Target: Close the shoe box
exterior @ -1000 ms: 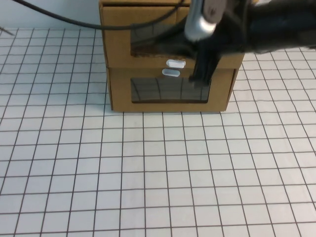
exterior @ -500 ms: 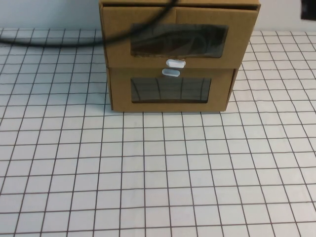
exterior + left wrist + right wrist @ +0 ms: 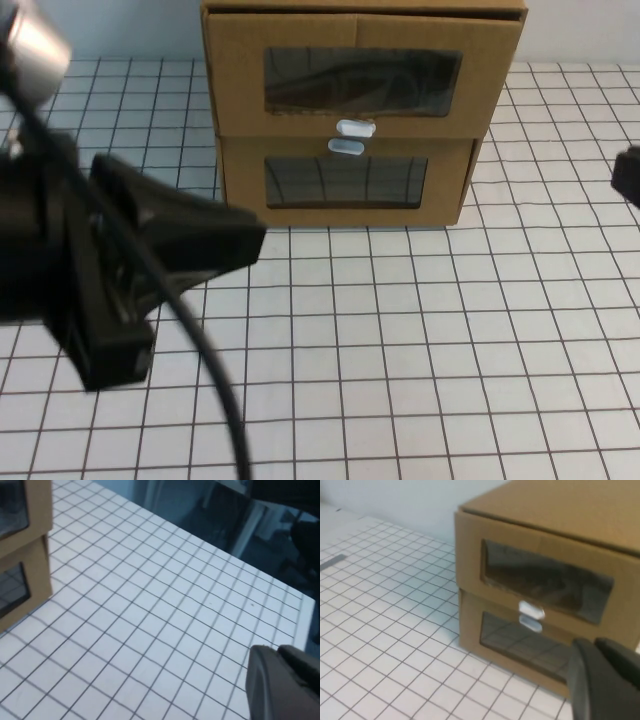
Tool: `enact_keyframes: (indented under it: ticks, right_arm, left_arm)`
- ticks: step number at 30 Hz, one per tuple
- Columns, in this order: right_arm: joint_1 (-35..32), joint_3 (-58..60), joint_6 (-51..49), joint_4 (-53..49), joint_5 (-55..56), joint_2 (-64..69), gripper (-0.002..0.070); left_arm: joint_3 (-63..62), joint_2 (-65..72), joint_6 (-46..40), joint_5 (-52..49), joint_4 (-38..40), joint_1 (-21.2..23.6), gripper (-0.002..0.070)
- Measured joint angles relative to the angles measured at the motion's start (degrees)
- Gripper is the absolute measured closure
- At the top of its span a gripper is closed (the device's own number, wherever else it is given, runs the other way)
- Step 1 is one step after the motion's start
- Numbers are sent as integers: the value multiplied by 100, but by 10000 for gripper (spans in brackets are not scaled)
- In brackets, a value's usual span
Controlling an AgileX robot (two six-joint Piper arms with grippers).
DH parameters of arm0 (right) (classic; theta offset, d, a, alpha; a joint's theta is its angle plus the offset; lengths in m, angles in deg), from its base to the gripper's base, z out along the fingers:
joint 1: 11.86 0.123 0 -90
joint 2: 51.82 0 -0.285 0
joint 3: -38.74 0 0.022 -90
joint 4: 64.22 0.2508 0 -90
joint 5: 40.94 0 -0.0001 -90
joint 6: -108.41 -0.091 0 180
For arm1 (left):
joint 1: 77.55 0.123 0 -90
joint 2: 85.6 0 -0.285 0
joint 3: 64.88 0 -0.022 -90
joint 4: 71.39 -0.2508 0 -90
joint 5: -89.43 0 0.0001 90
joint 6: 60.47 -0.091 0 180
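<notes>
The shoe box point(image 3: 240, 90) is the upper of two stacked brown cardboard boxes at the back of the table. It has a wide clear window point(image 3: 360, 80) and a white pull tab point(image 3: 355, 128) at its front's lower edge. Its front stands slightly forward of the box below. It also shows in the right wrist view point(image 3: 470, 555) and the left wrist view point(image 3: 37, 505). My left gripper point(image 3: 245, 240) is shut and empty, in front of and left of the boxes. My right gripper point(image 3: 628, 175) is shut and empty at the right edge, apart from the box.
The lower cardboard box point(image 3: 245, 190) has a narrower window and a white tab point(image 3: 347, 147) at its upper edge. The table point(image 3: 400, 340) is white with a black grid. My left arm's black cable point(image 3: 215, 370) hangs over the front left. The table's edge point(image 3: 300, 615) shows in the left wrist view.
My right arm has left the front of the upper box and drawn back to the right edge. My left arm has swung into view at the left. The boxes have not moved.
</notes>
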Motion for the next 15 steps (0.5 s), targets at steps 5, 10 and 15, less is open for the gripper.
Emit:
enact_keyframes:
  ticks: [5,10,15]
  right_arm:
    - [0,1215,0,251,570,-759,690]
    - [0,2240,0,314,1003,-1285,690]
    - [0,2885,0,340,1406,-1439,690]
  left_arm:
    - [1758,-1246,-34,1413,7,0,680]
    - [2947,-1996,-65,2572,-564,0,680]
    - [3753,-2130,-65,3765,-1028,0,680]
